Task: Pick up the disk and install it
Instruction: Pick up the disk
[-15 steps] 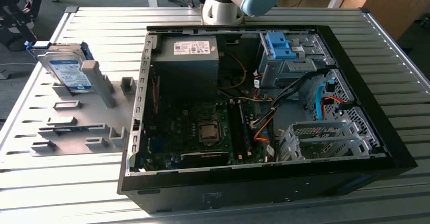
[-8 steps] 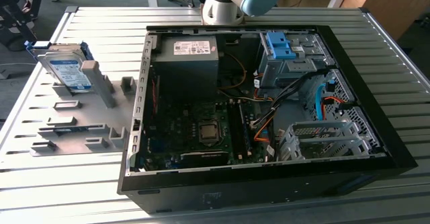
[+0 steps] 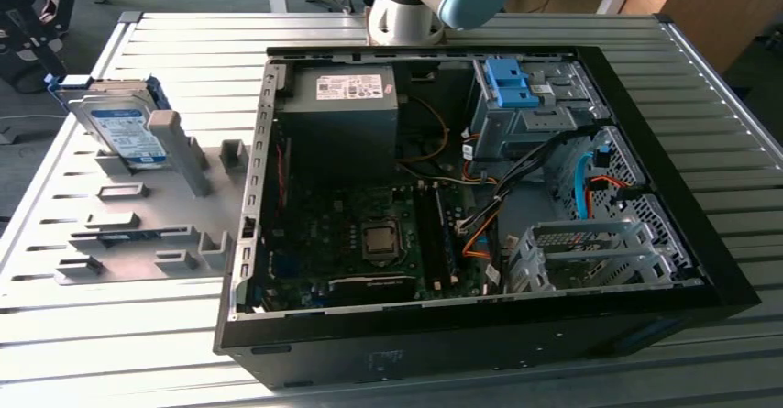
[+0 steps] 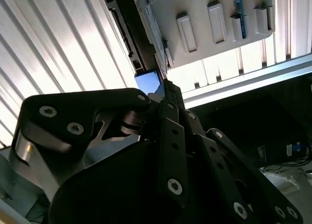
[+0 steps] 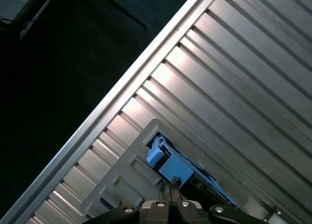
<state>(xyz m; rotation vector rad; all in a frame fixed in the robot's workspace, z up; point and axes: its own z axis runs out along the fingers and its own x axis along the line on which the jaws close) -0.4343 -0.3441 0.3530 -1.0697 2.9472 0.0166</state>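
Note:
The disk stands on edge in a grey fixture plate at the exterior view's left, its white-and-blue label facing the camera and blue rails along its edges. My gripper hangs just above and beside the disk's far top corner. In the first wrist view the gripper points down at the disk's blue rail, and its fingers meet in a point with nothing between them. The second wrist view shows the gripper next to a blue corner of the disk.
An open computer case lies on the slatted metal table, right of the fixture. Inside are a dark grey box, a motherboard, cables and a bright blue bracket on the drive cage. The table edge runs close along the left of the fixture.

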